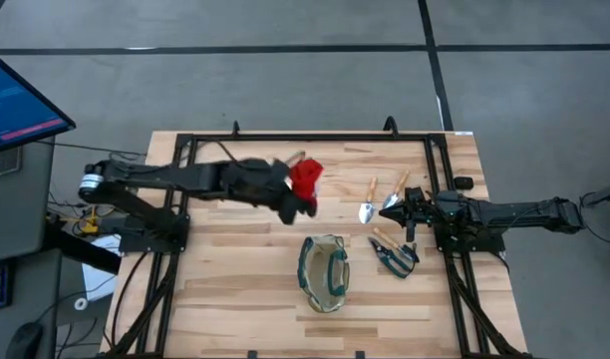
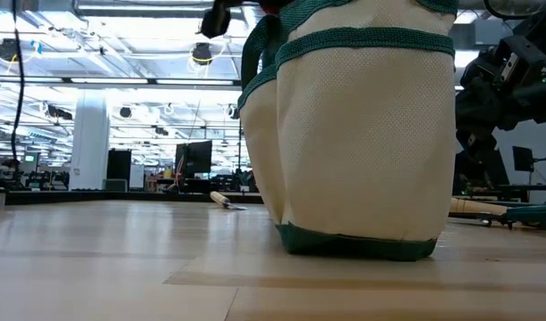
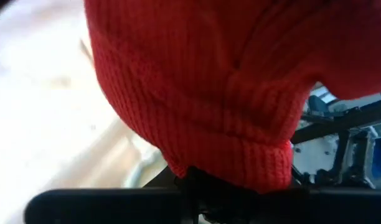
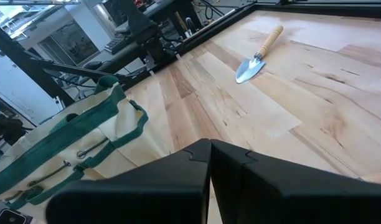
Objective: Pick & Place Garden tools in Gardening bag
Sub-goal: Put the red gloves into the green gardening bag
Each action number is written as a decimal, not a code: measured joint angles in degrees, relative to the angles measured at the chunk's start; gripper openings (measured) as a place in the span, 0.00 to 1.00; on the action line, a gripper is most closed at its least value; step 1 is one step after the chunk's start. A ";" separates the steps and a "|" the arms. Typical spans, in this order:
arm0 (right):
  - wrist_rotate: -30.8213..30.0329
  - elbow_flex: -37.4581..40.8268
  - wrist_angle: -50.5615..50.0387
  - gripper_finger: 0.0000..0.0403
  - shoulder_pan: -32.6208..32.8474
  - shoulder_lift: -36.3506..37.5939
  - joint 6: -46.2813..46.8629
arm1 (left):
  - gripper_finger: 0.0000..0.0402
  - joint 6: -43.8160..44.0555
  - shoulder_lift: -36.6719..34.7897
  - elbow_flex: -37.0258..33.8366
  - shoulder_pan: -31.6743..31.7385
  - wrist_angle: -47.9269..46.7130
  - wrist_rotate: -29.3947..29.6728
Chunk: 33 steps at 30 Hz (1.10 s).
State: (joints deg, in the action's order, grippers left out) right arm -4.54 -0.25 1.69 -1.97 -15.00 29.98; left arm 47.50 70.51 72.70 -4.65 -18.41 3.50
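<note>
Above the table's middle, your left gripper [image 1: 297, 199] carries the red knitted piece [image 1: 307, 177] toward the gardening bag [image 1: 325, 271].

Nearest the front edge the bag stands upright and open-mouthed, with nothing visible inside; just beside it to the right lie the pruning shears [image 1: 393, 254]. Farther back, your left gripper pinches the red piece, which hangs clear of the wood; next you need to swing it over the bag's mouth, lower and release. Your right gripper [image 1: 410, 211], fingers pressed together and holding nothing, waits near two trowels [image 1: 369, 202]. No brand, label or legible writing shows anywhere.
</note>
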 joint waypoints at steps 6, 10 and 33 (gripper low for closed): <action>0.02 -0.01 -0.16 0.00 0.02 0.00 0.01 | 0.09 16.22 8.35 4.06 -7.88 0.11 6.16; 0.02 -0.02 -0.17 0.00 0.02 0.00 0.00 | 0.09 27.54 12.39 7.08 -12.87 0.16 10.50; 0.02 0.00 -0.20 0.00 0.02 -0.02 0.04 | 0.09 43.03 20.47 10.89 -21.91 -1.27 6.96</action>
State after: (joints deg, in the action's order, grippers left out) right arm -4.51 -0.25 1.50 -1.96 -15.03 30.02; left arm 90.53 90.98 83.59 -26.56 -19.68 10.46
